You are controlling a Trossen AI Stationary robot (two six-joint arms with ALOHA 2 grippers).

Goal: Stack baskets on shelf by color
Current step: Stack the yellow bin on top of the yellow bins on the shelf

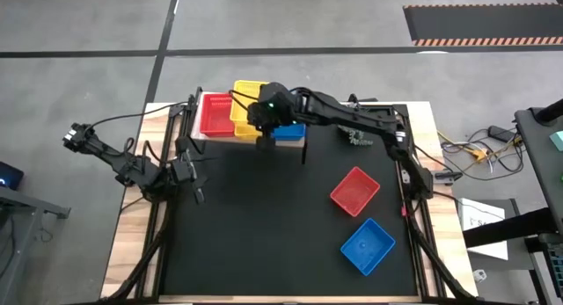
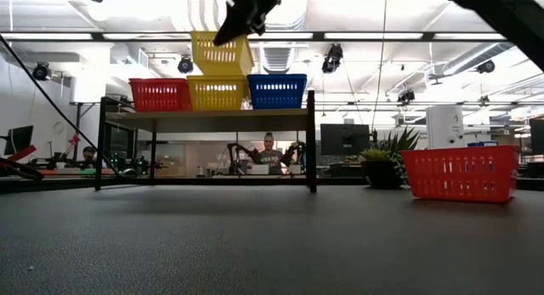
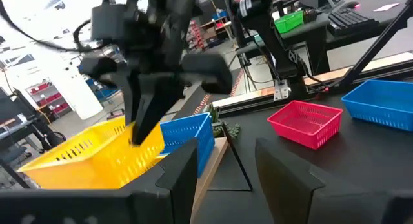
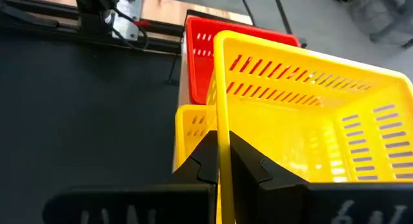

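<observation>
Right gripper [image 4: 219, 161] is clamped on the rim of a yellow basket [image 2: 220, 53], carried tilted above the shelf [image 2: 204, 119]. Straight below it sits the second yellow [image 2: 217, 93], middle of the row, red [image 2: 160, 94] at its nine o'clock, blue [image 2: 276, 90] at three. Both yellows look to lie long axis front to back, so the drop looks to be straight down once levelled. Right arm reaches across from three o'clock in the overhead. Left gripper [image 3: 222, 175] waits at eight o'clock off the shelf, fingers apart, empty. Loose red [image 1: 354, 190] and loose blue [image 1: 368, 245] sit on the table [image 1: 264, 235] towards four o'clock.
</observation>
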